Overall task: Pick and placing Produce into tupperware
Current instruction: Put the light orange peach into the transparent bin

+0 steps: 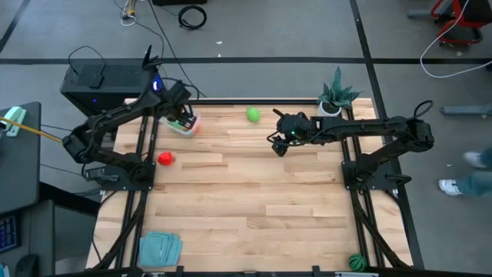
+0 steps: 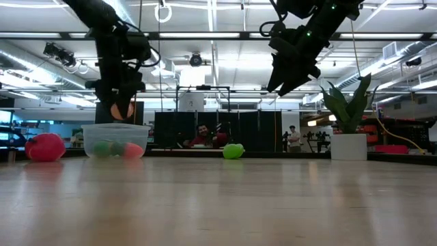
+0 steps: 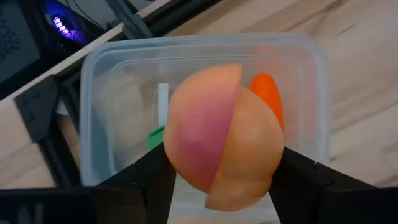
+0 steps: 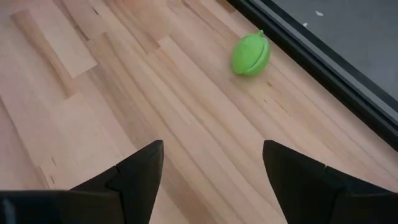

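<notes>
Peach [image 3: 224, 134] clamped in left gripper [image 3: 217, 180] above tub [image 3: 93, 124] could bounce out if released high; right gripper [image 4: 211, 168] hangs open, empty.

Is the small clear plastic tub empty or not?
Not empty: the clear plastic tub holds an orange carrot and something green.

Table [image 1: 254, 192]: pale wood planks, matt, visible grain. Tupperware [image 3: 311, 93]: clear, faintly cloudy plastic. Peach-coloured fruit [image 3: 224, 137] and light green ball [image 4: 250, 55]: smooth, matt.

Robotics lab: wooden bench [image 1: 246, 200], floor cables [image 1: 453, 54], ceiling strip lights [image 2: 205, 34].
</notes>
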Tool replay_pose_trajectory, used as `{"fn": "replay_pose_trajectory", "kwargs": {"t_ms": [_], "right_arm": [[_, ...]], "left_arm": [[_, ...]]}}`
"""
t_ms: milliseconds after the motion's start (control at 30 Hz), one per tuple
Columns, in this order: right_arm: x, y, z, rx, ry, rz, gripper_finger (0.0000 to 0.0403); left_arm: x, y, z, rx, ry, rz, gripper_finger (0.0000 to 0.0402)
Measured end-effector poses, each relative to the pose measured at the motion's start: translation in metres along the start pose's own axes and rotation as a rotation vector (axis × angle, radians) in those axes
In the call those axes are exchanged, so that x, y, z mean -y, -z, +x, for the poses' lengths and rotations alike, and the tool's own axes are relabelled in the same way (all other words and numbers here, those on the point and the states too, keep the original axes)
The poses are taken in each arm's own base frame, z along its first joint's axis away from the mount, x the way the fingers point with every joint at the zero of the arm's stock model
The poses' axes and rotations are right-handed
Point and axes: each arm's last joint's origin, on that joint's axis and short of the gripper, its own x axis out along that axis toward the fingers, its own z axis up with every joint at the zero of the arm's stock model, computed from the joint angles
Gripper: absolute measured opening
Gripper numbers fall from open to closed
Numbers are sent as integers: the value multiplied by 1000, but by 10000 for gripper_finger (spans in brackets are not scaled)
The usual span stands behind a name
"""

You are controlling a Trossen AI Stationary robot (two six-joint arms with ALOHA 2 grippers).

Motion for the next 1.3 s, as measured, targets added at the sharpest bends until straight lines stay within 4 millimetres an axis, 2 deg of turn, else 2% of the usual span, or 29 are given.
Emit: {"fn": "replay_pose_trajectory", "kwargs": {"t_ms": [200,833,1100,1300], "right_arm": [[0,0,0,0,0,0,280],[0,0,0,-1,0,0,280],[0,0,0,-1,0,0,280],[0,0,0,-1,0,-1,280]], "left_arm": [[1,6,15,17,72,-21,217],[4,6,23,7,73,-72,218],[11,4,49,-62,51,-55,223],[14,4,58,-85,44,-60,218]]}}
